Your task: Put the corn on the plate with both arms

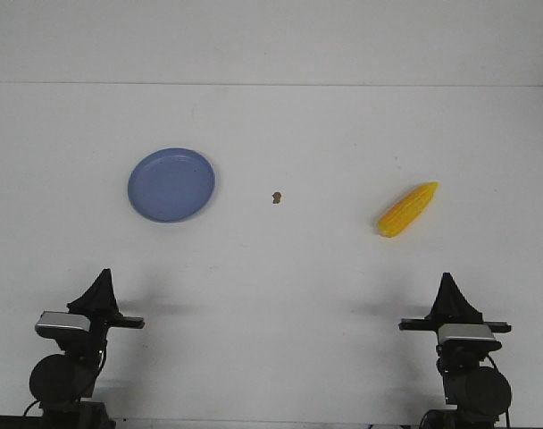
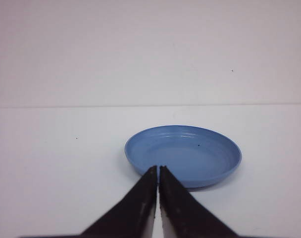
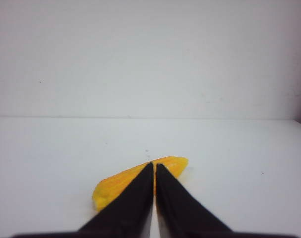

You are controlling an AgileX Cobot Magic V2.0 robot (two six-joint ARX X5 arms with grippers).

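The yellow corn [image 1: 407, 209] lies on the white table at the right, its pointed tip toward the far right. It also shows in the right wrist view [image 3: 116, 184], partly hidden behind the fingers. The empty blue plate [image 1: 171, 184] sits on the table at the left and shows in the left wrist view [image 2: 190, 148]. My left gripper [image 1: 102, 284] is shut and empty near the front edge, well short of the plate. My right gripper [image 1: 448, 288] is shut and empty near the front edge, well short of the corn.
A small brown speck [image 1: 276, 197] lies on the table between plate and corn. The white table [image 1: 271, 268] ends at a white back wall [image 1: 271, 40].
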